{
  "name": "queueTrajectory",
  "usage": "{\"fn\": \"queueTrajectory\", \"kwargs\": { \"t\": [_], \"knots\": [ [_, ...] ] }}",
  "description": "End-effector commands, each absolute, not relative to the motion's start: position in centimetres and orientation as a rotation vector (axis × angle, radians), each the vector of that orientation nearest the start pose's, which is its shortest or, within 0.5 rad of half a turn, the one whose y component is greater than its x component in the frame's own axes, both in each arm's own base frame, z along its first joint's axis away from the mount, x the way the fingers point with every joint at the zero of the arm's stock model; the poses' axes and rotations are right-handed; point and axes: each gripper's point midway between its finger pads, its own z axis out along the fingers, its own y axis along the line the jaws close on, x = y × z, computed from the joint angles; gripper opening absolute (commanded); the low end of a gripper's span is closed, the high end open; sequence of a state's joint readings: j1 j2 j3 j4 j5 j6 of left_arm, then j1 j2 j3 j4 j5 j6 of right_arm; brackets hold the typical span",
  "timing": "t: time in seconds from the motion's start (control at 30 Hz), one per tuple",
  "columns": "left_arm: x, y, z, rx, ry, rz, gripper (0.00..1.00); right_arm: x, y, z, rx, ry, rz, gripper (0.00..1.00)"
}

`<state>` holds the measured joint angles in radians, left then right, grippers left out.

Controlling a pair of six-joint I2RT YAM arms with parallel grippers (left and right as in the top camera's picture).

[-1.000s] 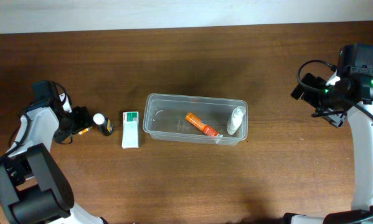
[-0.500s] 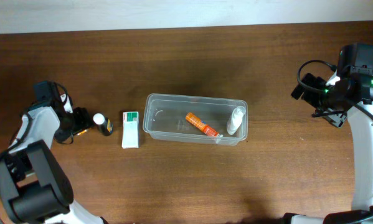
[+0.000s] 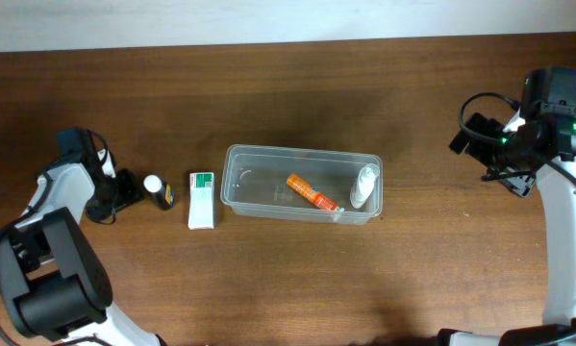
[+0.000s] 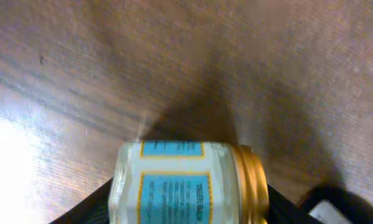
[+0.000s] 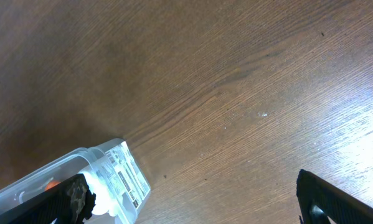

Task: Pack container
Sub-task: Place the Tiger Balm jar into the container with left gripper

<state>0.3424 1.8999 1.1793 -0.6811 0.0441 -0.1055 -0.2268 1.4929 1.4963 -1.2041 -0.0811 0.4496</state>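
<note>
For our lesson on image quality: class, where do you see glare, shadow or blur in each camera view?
Left wrist: glare whitens the table at lower left, the close jar looks soft, with shadow behind it. Right wrist: sheen on the table at right. Overhead: evenly lit, sharp.

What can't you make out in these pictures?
Left claw: left wrist view's bottom edge cuts off its fingers, so its grip on the jar is unclear.
Jar label: blurred in that view.
Box print: too small overhead.
Container: mostly cut off at right wrist view's bottom edge.
</note>
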Motion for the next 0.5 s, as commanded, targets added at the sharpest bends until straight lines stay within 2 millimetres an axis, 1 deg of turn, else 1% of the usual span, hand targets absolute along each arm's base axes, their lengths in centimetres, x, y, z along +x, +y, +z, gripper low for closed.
{"fn": "queueTrajectory", "kwargs": {
  "t": [0.0, 0.17, 0.23, 0.3, 0.37, 0.4, 0.47],
  "knots": [
    [36.3, 12.3, 2.2, -0.642, 2.877, -0.020, 0.54, 32.8, -6.2, 22.0, 0.903, 2.591, 0.182, 0.98],
    [37.7, 12.9, 5.7, -0.638, 2.860, -0.008, 0.50, 32.8, -6.2, 22.0, 0.903, 2.591, 0.182, 0.98],
    [38.2, 13.1, 7.3, -0.633, 2.844, 0.000, 0.49, 32.8, -6.2, 22.0, 0.903, 2.591, 0.182, 0.99],
    [38.7, 13.4, 9.4, -0.625, 2.824, 0.013, 0.48, 32.8, -6.2, 22.0, 0.904, 2.592, 0.182, 0.98],
    [39.3, 13.5, 11.8, -0.614, 2.792, 0.017, 0.48, 32.8, -6.2, 22.0, 0.903, 2.591, 0.182, 0.98],
    [39.7, 13.3, 14.4, -0.596, 2.758, 0.022, 0.48, 32.8, -6.2, 22.0, 0.904, 2.592, 0.182, 0.98],
    [40.1, 12.6, 17.4, -0.562, 2.725, 0.016, 0.47, 32.8, -6.2, 22.0, 0.903, 2.591, 0.182, 0.98]
  ]
}}
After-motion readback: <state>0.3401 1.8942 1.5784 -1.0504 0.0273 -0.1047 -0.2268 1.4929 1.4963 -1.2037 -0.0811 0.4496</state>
